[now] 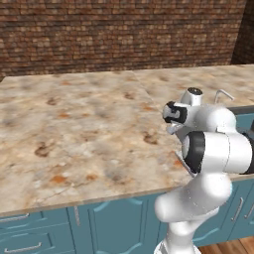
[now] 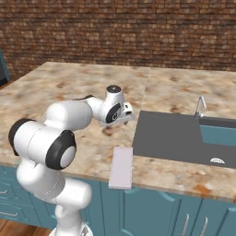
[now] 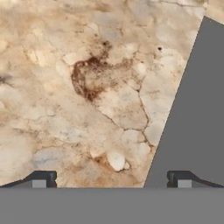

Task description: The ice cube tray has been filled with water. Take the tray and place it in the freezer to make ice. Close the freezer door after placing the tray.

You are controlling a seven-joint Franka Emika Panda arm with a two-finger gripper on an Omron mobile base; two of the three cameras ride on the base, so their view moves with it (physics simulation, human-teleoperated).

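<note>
The ice cube tray (image 2: 121, 167), a thin pale lavender slab, lies flat on the marble counter at its front edge, just left of the sink. My gripper (image 2: 126, 119) hangs above the counter a little behind the tray, near the sink's left rim, and is apart from the tray. In the hand view the gripper (image 3: 113, 181) is open, its two dark fingertips (image 3: 43, 179) wide apart over bare marble with nothing between them. The freezer and the freezer door are out of view.
A dark grey sink (image 2: 177, 136) with a silver faucet (image 2: 199, 107) is set into the counter on the right; its rim (image 3: 197, 109) is under my right fingertip. A brick wall (image 1: 119, 34) backs the wide counter (image 1: 74, 124). Teal cabinets (image 1: 114, 223) run below.
</note>
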